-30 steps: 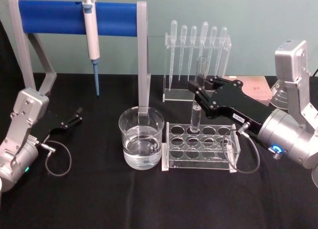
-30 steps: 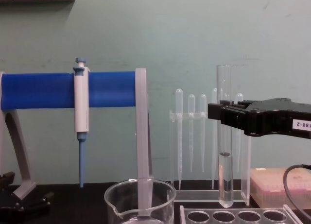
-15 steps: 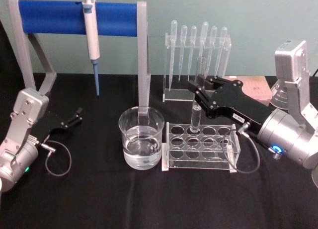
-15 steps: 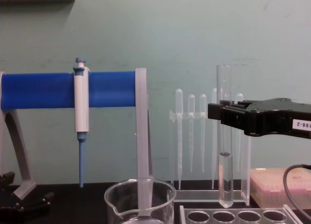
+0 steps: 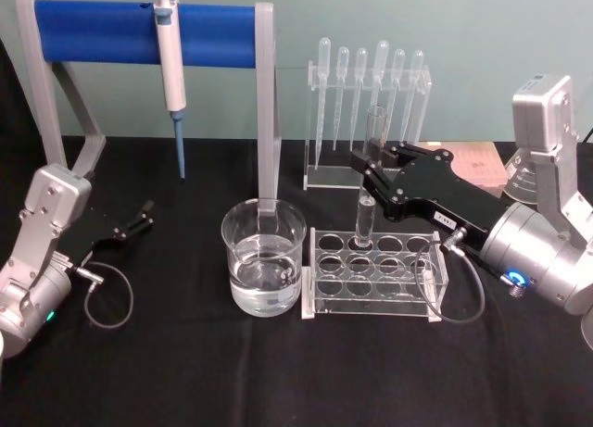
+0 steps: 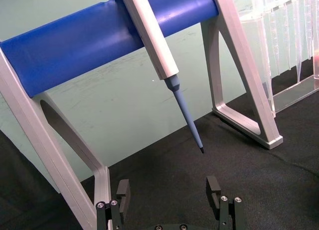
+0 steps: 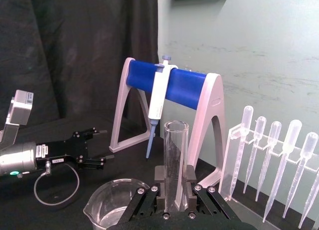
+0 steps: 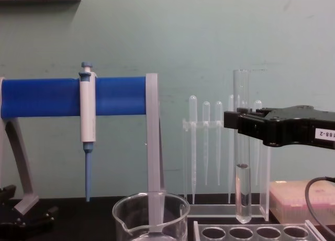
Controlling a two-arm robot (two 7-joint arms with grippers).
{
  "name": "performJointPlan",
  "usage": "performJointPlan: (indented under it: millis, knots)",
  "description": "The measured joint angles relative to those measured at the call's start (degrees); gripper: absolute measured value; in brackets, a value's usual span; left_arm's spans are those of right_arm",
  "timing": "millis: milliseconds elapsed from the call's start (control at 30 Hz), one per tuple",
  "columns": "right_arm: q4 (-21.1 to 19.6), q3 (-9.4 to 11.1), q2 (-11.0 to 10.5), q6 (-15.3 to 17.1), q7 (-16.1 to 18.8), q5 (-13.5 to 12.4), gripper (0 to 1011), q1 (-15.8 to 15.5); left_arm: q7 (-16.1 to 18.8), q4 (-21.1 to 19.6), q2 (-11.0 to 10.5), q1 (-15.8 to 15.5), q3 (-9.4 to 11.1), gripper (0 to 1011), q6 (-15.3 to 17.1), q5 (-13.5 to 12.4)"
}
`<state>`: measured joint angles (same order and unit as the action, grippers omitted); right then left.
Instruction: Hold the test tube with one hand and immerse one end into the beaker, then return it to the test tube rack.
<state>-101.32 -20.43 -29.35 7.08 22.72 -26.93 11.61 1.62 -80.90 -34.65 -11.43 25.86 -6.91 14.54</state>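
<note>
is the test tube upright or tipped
Upright: the test tube stands vertical in the chest view, open rim up, clamped in the right gripper; left gripper parked open.

Even, soft indoor light; black cloth (image 5: 185, 371) dim, small glints on the beaker (image 5: 264, 260).

**Bench fittings around the work area**

A grey-legged stand (image 5: 139, 31) with a blue crossbar spans the upper left of the head view. A white-and-blue pipettor (image 5: 170, 70) hangs upright from the bar, tip down, clear of the black cloth (image 5: 278, 371). At upper centre, six plastic pipettes (image 5: 381, 75) hang bulbs up in a clear holder (image 5: 324, 179). A pinkish box (image 8: 298, 199) sits at the lower right of the chest view. A pale green wall (image 8: 209, 32) backs everything.
</note>
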Motion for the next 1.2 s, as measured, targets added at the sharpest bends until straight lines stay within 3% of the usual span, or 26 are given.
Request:
performJointPlan:
  millis: [1200]
  knots:
    - [-0.1, 0.0, 0.0, 0.2, 0.0, 0.0, 224, 0.1, 0.0, 0.0, 0.0, 0.0, 0.0, 1000, 0.0, 0.0]
